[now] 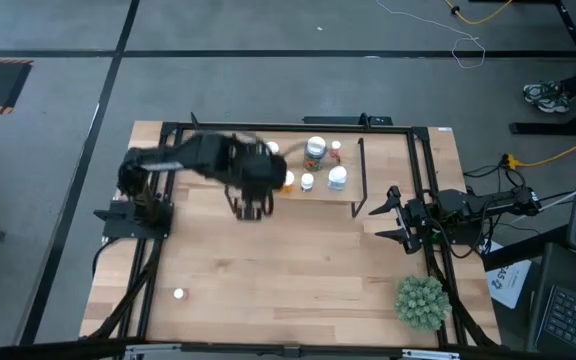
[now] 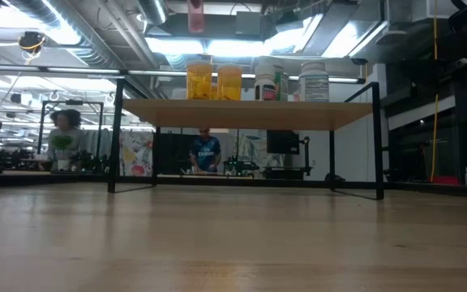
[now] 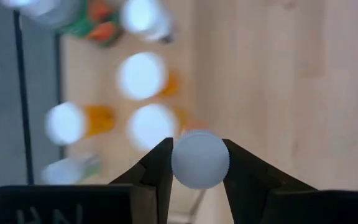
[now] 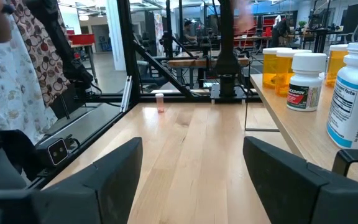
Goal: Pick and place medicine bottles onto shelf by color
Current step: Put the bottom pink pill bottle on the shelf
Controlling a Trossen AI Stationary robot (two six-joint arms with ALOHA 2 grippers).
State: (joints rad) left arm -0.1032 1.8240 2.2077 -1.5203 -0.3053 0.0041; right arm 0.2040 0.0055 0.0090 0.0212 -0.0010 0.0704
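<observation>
Several medicine bottles [image 1: 313, 165] on the shelf [image 1: 388, 170]; left tool [image 3: 199, 163] gripping a white-capped bottle [image 3: 200, 159], right tool [image 4: 191, 168] open.

Grey floor [image 1: 268, 90] is seen around the table, crossed by dark lines, with a yellow cable [image 1: 488, 12] lying at the far edge. Ceiling light panels [image 2: 209, 47] and ducts [image 2: 71, 36] are visible overhead; two people [image 2: 65, 134] are seated at distant benches.

One cam looks straight down over the light wooden surface [image 1: 268, 270], one sits level on it, wrist cams close in; all catch the low light-wood shelf on black legs [image 2: 242, 114].
</observation>
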